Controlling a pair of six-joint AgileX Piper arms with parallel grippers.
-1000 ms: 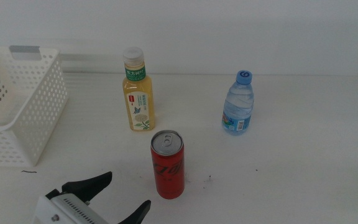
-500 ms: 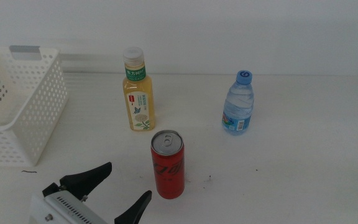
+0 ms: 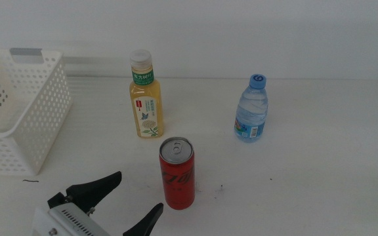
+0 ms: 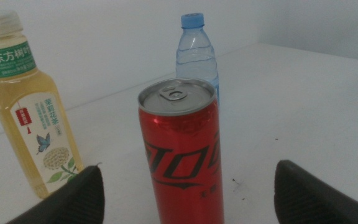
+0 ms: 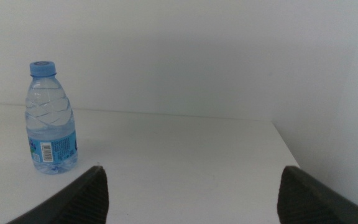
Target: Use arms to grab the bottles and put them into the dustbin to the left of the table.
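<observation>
Nearest to us in the middle view we record the left gripper (image 3: 134, 200), a black blocky two-jaw tool on a white housing, low at the near edge of the wide plain white tabletop (image 3: 307, 177), its jaws spread wide apart and holding nothing. Just beyond and to the right of it we list the red soda can (image 3: 176, 173), a cylindrical metal can with a silver lid and pull tab, upright on the table; in the left wrist view the same can (image 4: 181, 149) stands between the two dark jaws but apart from both. A few small dark specks (image 3: 220, 190) lie on the table just right of the can. Farther back we note the tall yellow tea bottle (image 3: 145, 105) with white cap and green label, upright, behind and slightly left of the can. Well to its right stands the small clear plastic water bottle (image 3: 252, 109) with a blue cap and blue label, also upright. At the table's left edge we enter the white rectangular perforated plastic basket (image 3: 44, 111) with a grey handle strip on its far rim. The right gripper (image 5: 191, 193) is out of the middle view; its wrist view shows its jaws wide apart and empty, the water bottle well beyond them.
</observation>
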